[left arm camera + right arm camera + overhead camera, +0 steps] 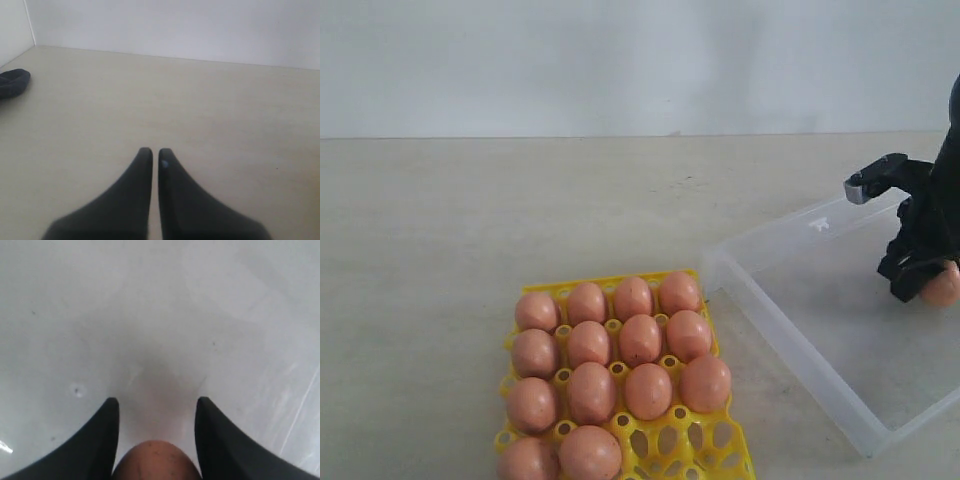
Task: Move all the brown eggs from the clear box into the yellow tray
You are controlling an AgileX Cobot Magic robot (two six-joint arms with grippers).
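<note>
Several brown eggs (pixel 640 338) fill most cups of the yellow tray (pixel 682 447) at the front of the table; its front right sockets are bare. To the right lies the clear box (pixel 788 335). Inside it, at the view's right edge, my right gripper (pixel 926 282) reaches down around one brown egg (pixel 945 284). In the right wrist view that speckled egg (pixel 156 461) sits deep between the black fingers (pixel 102 440), touching both, over the box floor, and my right gripper (pixel 156 402) is closing on it. My left gripper (pixel 155 152) is shut on nothing, above bare table.
The near wall of the clear box stands close to the tray's back right corner. A dark soft object (pixel 12 82) lies at the table's edge in the left wrist view. A pale wall (pixel 620 60) backs the table.
</note>
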